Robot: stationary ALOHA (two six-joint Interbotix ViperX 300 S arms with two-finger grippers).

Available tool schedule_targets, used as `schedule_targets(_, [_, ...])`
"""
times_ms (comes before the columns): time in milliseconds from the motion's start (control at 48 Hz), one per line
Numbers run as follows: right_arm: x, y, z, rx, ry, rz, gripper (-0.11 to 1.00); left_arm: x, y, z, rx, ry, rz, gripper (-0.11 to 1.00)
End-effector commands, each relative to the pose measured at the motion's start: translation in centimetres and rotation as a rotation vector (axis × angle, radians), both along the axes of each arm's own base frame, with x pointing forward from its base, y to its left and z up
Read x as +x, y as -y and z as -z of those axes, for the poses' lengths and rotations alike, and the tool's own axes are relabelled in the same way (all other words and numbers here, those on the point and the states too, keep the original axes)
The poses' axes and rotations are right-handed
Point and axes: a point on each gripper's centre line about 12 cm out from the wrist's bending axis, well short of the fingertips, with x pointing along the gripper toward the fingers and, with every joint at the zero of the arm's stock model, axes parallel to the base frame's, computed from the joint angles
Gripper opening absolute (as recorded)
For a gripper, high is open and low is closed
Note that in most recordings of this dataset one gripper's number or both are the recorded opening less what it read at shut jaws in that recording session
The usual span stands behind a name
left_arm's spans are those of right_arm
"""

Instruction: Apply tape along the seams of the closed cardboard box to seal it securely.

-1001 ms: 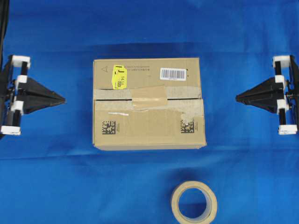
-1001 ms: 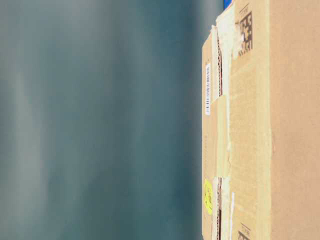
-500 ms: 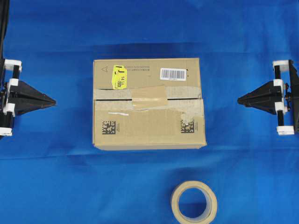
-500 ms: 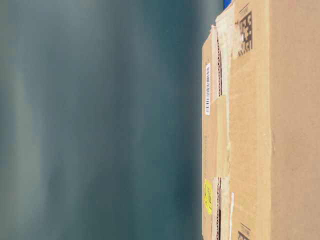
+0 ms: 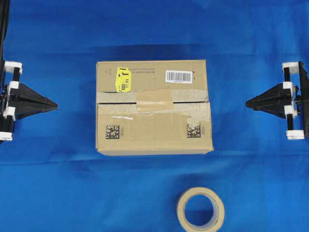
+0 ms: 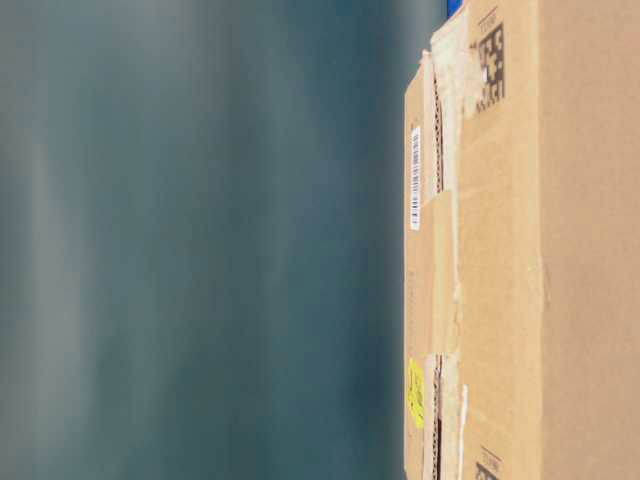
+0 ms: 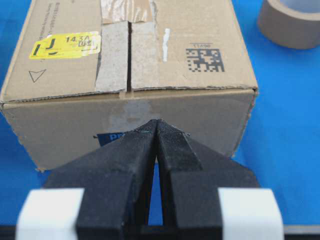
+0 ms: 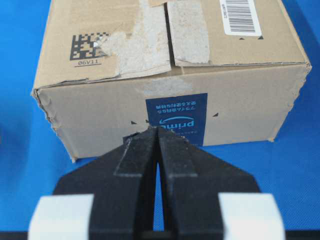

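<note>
We count one brown rectangular cardboard box (image 5: 153,107) mid-cloth, its dark straight seam (image 5: 116,103) crossed by one short tan tape piece (image 5: 154,100), seemingly stuck flat. One round beige tape roll (image 5: 200,210) lies nearer. Two black grippers, left gripper (image 5: 54,104) and right gripper (image 5: 248,102), sit well apart from the box, tips pressed together, holding nothing.

Bright, even light with soft shadows; the table-level view is sideways, its left side blurred teal.
</note>
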Motion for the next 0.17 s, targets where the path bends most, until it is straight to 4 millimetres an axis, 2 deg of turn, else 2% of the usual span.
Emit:
schedule_targets(0, [0.33, 0.05, -0.66, -0.004, 0.024, 0.003, 0.00, 0.19, -0.05, -0.47, 0.001, 0.012, -0.003, 0.00])
schedule_targets(146, [0.35, 0.05, -0.75, -0.004, 0.027, 0.003, 0.00, 0.20, -0.05, -0.65, 0.001, 0.018, -0.003, 0.00])
